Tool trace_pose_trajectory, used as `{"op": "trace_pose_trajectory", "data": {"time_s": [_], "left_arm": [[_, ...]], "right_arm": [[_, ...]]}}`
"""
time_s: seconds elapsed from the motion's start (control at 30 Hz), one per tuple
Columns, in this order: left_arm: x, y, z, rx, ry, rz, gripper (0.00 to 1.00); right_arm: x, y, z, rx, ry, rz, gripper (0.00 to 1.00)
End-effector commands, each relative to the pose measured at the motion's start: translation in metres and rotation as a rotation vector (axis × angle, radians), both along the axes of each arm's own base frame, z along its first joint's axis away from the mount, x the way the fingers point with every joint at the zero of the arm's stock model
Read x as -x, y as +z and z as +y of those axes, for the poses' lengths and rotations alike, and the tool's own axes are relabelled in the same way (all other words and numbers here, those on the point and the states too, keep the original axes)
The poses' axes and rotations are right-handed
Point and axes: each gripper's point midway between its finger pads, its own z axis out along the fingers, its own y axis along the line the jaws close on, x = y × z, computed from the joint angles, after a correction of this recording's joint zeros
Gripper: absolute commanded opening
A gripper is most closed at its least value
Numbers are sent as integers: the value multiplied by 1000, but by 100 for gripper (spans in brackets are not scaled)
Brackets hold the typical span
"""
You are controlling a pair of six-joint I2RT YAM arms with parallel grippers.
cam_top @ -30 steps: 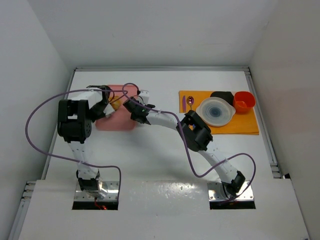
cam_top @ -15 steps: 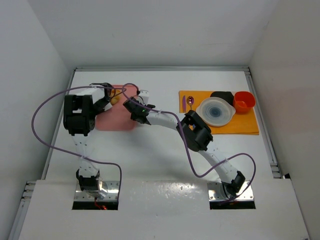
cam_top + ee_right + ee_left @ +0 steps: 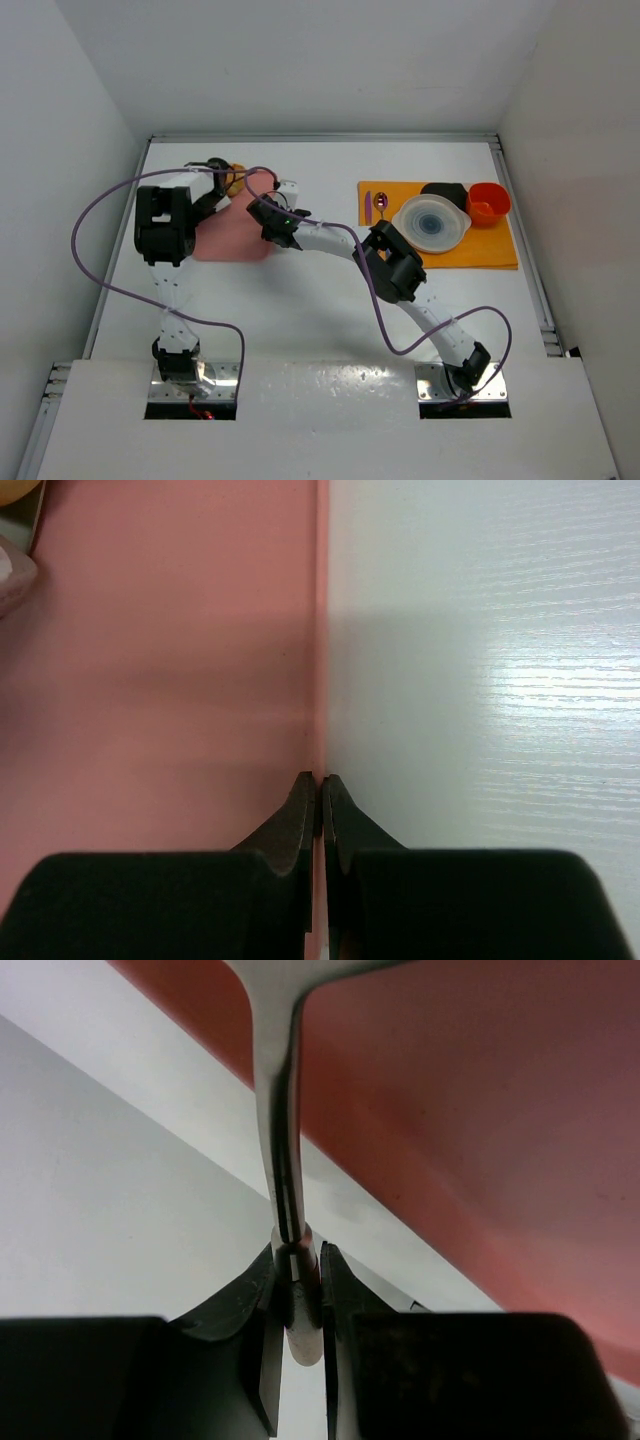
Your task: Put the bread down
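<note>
The bread [image 3: 232, 181], a small golden-yellow bun, is up at the far edge of the pink mat [image 3: 235, 240], on the end of a metal spatula. My left gripper [image 3: 214, 190] is shut on the spatula's thin handle [image 3: 280, 1160], which widens toward the top in the left wrist view; the blade and bun are out of that view. My right gripper [image 3: 266, 214] is shut on the mat's right edge [image 3: 318, 680]. A sliver of the bread [image 3: 14, 488] shows in the right wrist view's top-left corner.
An orange placemat [image 3: 490, 252] at the right holds a white plate [image 3: 432, 222], a red cup [image 3: 488, 203], a black container [image 3: 445, 190], a purple knife and a metal spoon. White walls enclose the table on three sides.
My left arm has swung toward the far wall, carrying the spatula and bread from over the pink mat to its far edge. The right arm has hardly moved.
</note>
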Motion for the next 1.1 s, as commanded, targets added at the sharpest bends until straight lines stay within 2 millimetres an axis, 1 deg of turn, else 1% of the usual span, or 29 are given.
{"op": "trace_pose_trajectory", "data": {"time_s": [0.0,0.17,0.2,0.23,0.27,0.3,0.4,0.43,0.47,0.5,0.53,0.57,0.63,0.67,0.7,0.8,0.83,0.87,1.0,1.03,1.07], "left_arm": [[-8,-12,-7,35,-2,-41,0],[-10,-3,-9,52,-23,-126,0],[-10,-7,-11,75,-37,-146,0],[-13,4,-13,84,-40,-192,0],[-13,7,-12,83,-48,-206,0],[-12,5,-14,93,-51,-220,0],[-11,13,-15,104,-54,-246,0],[-9,10,-15,104,-54,-243,0],[-8,16,-16,114,-57,-257,0],[-8,16,-17,114,-57,-257,0],[-9,22,-17,114,-58,-272,0],[-7,22,-18,126,-61,-273,0],[-10,32,-18,126,-63,-307,0],[-8,29,-18,126,-62,-298,0],[-8,34,-18,126,-63,-310,0],[-9,37,-20,137,-58,-326,0],[-9,37,-20,137,-58,-326,0],[-9,40,-20,137,-58,-335,0],[-9,40,-20,139,-51,-340,0],[-9,40,-20,139,-51,-340,0],[-9,40,-20,139,-51,-340,0]], "right_arm": [[9,5,-8,26,13,22,0],[9,5,-9,24,8,21,0],[10,3,-10,29,7,24,0],[10,3,-10,26,4,25,0],[12,2,-9,26,8,29,0],[10,2,-9,23,5,29,0],[11,1,-8,-1,-19,40,0],[11,1,-6,-10,-27,42,0],[10,-1,-7,-10,-30,39,0],[9,0,-3,-20,-25,35,0],[8,1,1,-24,1,36,0],[6,5,6,-33,14,25,0],[2,6,12,-30,56,5,0],[1,6,13,-29,61,2,0],[-2,5,13,-27,65,-7,0],[-3,-1,14,-26,87,-4,0],[-8,-1,10,-28,74,-3,0],[-7,-2,9,-28,69,1,0],[-13,-6,5,-34,41,14,0],[-14,-4,8,-47,27,9,0],[-14,-7,9,-50,26,12,0]]}}
